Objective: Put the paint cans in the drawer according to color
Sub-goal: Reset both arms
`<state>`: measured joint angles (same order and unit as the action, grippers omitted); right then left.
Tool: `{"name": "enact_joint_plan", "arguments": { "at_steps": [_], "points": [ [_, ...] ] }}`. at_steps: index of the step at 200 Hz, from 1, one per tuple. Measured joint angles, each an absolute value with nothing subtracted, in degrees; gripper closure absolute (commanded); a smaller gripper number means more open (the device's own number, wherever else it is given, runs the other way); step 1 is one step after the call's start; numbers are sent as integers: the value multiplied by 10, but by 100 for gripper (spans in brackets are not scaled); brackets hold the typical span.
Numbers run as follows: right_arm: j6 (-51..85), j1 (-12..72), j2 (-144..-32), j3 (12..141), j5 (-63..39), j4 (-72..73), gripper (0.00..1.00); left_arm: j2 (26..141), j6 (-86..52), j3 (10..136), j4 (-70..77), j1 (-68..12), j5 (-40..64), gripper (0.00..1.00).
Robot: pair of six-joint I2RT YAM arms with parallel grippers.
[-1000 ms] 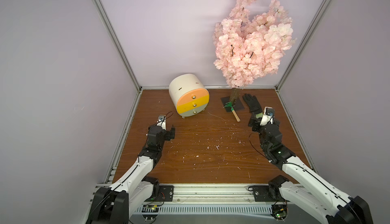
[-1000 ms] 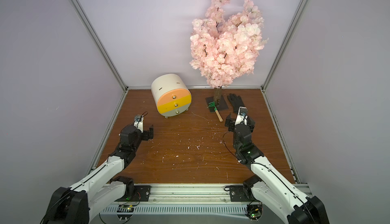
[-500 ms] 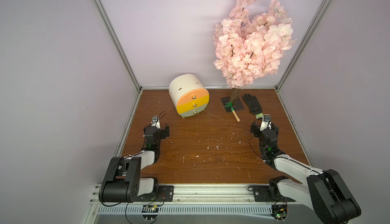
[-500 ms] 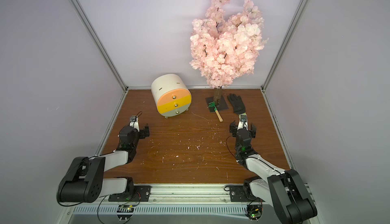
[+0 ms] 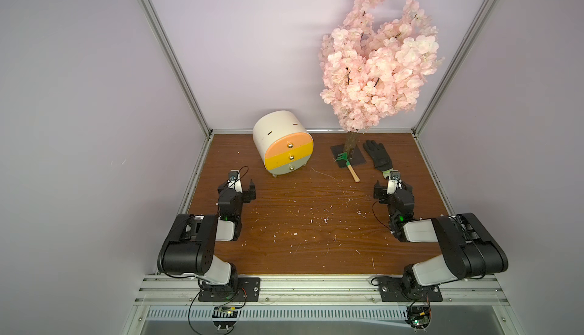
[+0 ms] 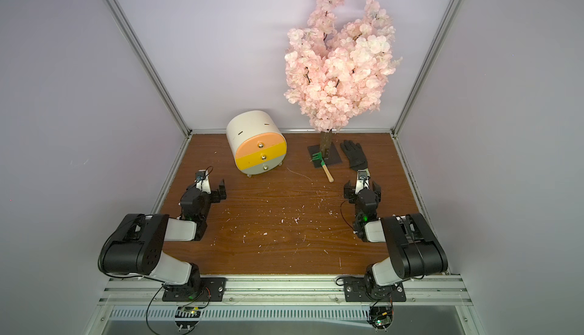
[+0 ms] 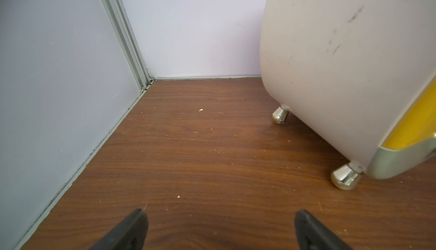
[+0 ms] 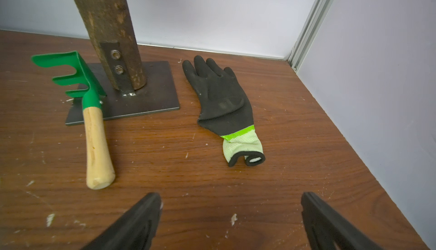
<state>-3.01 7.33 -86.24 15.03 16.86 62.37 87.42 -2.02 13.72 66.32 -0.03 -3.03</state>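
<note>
At the far end of the brown wood-grain tabletop [image 5: 300, 223], a bit left of centre, sits the small rounded cream cabinet with peach, yellow and grey-beige drawer fronts [image 5: 286, 142], all three pushed shut. The left gripper [image 5: 237, 188] is just near-left of it, jaws spread wide, nothing in them. The right gripper [image 5: 392, 188] is over on the right, also wide apart and empty, just near of the black work glove with a green cuff [image 5: 377, 158]. A green hand rake with a wooden handle [image 5: 347, 166] lies left of the glove, head on the pink blossom tree [image 5: 379, 65]'s dark base plate [image 8: 153, 95].

Drawer [image 5: 278, 137] back-L on table [image 5: 300, 238]; tree [image 5: 376, 65] R of it, w/ rake [image 5: 349, 166] in front, glove [image 5: 377, 158] further R.
</note>
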Motion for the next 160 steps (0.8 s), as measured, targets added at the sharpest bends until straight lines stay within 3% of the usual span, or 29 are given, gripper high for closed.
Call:
{"name": "enact_joint_plan", "arguments": {
  "at_steps": [31, 160],
  "points": [
    [-25, 44, -883, 110, 115, 710, 1, 889, -19, 117, 707, 0, -23, 0],
    [-11, 43, -888, 110, 97, 735, 1, 889, -14, 117, 743, -1, -24, 0]
  ]
}}
